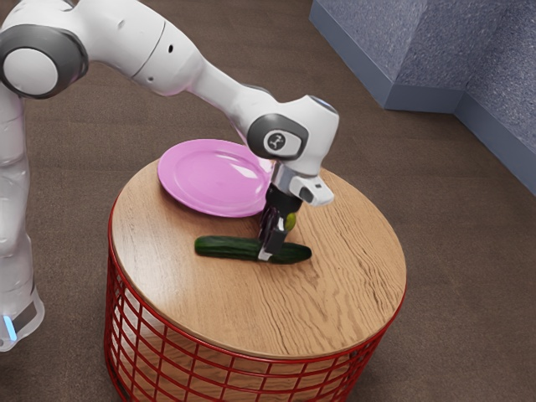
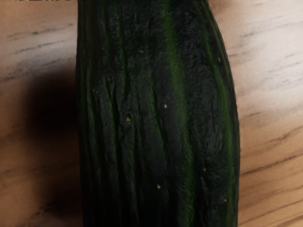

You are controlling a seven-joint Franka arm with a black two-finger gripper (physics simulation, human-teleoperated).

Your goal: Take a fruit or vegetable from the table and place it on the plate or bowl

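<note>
Biggest thing first: brown carpet floor point(image 1: 469, 318) all around, with a grey-blue stepped block point(image 1: 435, 50) in the far corner at the exterior view's right. Our white arm point(image 1: 167, 50) comes in from the upper left and bends down over a round wooden table point(image 1: 335, 285) sitting on a red wire basket base point(image 1: 209, 360).

On the tabletop there's 1 pink plate point(image 1: 209, 176) on the far side toward the exterior view's left, with nothing on it. Just in front of it, but not touching its rim, the cucumber point(image 1: 226, 246) lies flat on the wood. Its long axis runs across the exterior view, one end pointing left and the other right and a touch nearer the camera.

Our gripper point(image 1: 270, 249) is straight down on the cucumber, past the middle toward its right end. It covers that bit of the cucumber, and honestly we can't tell if it's clamped or just sitting open around it.

In the wrist view the cucumber point(image 2: 156, 118) is dark, ridged and right under the hand, both ends cut off, with wood grain point(image 2: 270, 94) on either side.

There's a small yellow-green something point(image 1: 290, 222) tucked behind the gripper, and we can't make out what it is. The only marking is a round emblem point(image 1: 275, 141) on the wrist joint. No readable letters.
</note>
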